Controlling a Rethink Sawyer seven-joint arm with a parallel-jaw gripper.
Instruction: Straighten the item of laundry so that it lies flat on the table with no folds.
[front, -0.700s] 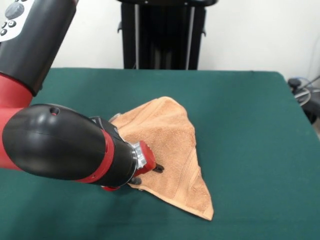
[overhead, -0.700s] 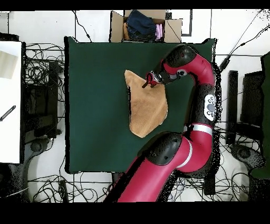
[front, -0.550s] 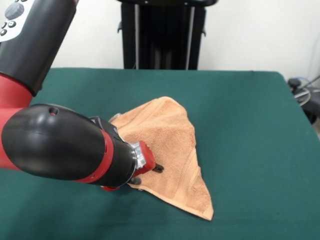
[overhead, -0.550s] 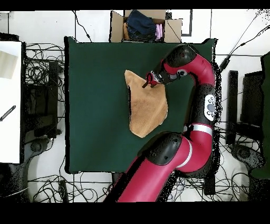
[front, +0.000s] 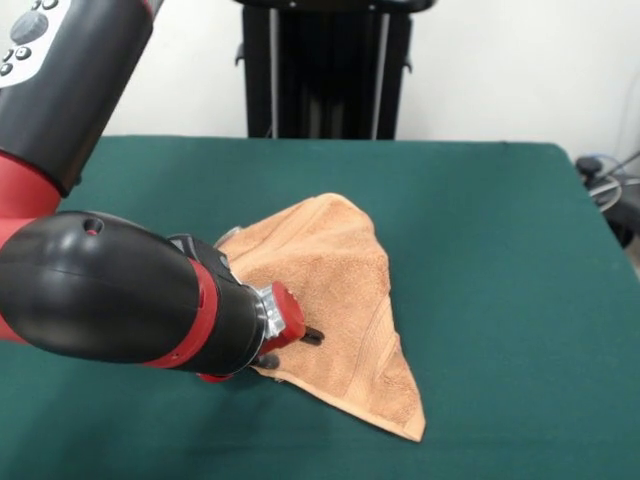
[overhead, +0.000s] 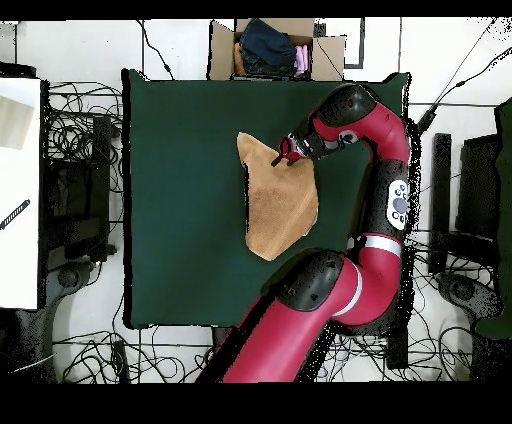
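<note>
The item of laundry (front: 340, 270), a peach-orange terry towel, lies folded into a rough triangle near the middle of the green table (front: 490, 250). Its pointed corner reaches toward the front edge. My gripper (front: 291, 348) is down at the towel's left edge, wide open, with one black fingertip (front: 314, 337) on top of the towel and the other at its hem. From overhead the towel (overhead: 280, 205) is a tapering shape, and the gripper (overhead: 281, 159) sits at its upper right corner. The wrist hides part of the towel's left side.
Beyond the table's (overhead: 180, 200) top edge in the overhead view, a cardboard box (overhead: 275, 48) holds dark and pink clothes. A white surface (overhead: 20, 190) stands to the left. Cables lie on the floor all round. A black stand (front: 325, 70) rises behind the table.
The wrist and gripper have shifted slightly down and left in the front view. The towel's pointed corner has stayed where it was.
</note>
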